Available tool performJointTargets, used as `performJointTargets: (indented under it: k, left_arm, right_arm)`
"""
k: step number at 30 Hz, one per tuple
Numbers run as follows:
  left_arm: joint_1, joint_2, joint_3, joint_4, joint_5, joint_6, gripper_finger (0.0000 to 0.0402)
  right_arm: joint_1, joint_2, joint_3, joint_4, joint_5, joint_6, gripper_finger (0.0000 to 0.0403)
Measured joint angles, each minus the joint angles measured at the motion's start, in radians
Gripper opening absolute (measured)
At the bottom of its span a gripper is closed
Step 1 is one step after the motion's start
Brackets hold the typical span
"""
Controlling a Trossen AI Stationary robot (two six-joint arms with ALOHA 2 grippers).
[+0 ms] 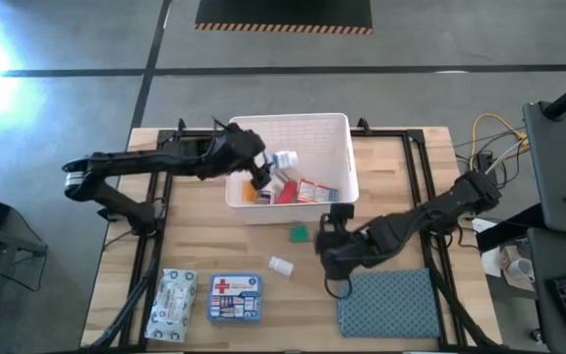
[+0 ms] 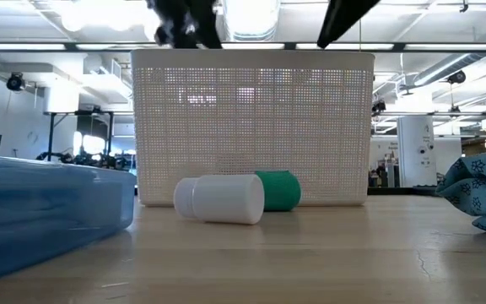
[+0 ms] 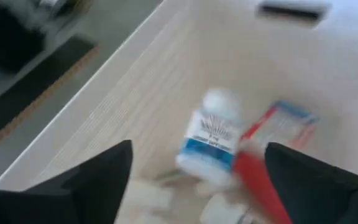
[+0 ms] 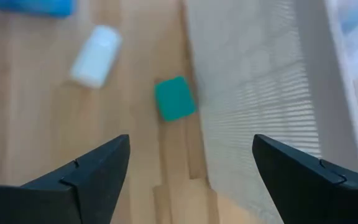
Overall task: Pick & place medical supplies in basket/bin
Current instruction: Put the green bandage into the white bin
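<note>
The white gridded basket point(image 1: 314, 133) stands at the table's middle far side. Inside it lie a white pill bottle with a blue label point(image 3: 210, 140), red packs point(image 1: 310, 191) and an orange pack point(image 1: 248, 196). My left gripper point(image 1: 260, 179) hovers open over the basket's near-left part, above that bottle, holding nothing point(image 3: 197, 149). My right gripper point(image 1: 325, 234) is open and empty, high over the table just right of the small green pack point(image 4: 175, 98). That pack lies on the wood close to the basket's near wall. A second white pill bottle point(image 1: 280, 265) lies on its side nearby.
A blue first-aid box with a red cross point(image 1: 235, 297) and a white patterned packet point(image 1: 173, 295) lie near the table's near-left edge. The blue-grey cloth point(image 1: 386, 300) lies at the near right, under my right arm. Cables and equipment sit beyond the right edge.
</note>
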Motion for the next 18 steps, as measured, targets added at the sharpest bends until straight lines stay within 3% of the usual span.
performJointTargets:
  k: [3,7,13,18]
  left_arm:
    - [0.011,0.010,0.032,-0.083,0.004,-0.005,0.0374]
    - [-0.051,-0.025,0.108,-0.169,0.006,-0.036,0.0387]
    - [-0.282,-0.091,0.179,-0.236,0.003,-0.190,0.0389]
    - [-0.484,-0.132,0.129,-0.245,-0.065,-0.370,0.0390]
  right_arm:
    - [0.044,0.000,-0.003,-0.022,-0.001,-0.035,0.0329]
    - [0.077,0.000,-0.042,0.001,-0.011,-0.094,0.0329]
    - [0.058,0.003,-0.206,0.227,-0.124,-0.214,0.0329]
    - [0.035,0.031,-0.322,0.518,-0.136,-0.347,0.0329]
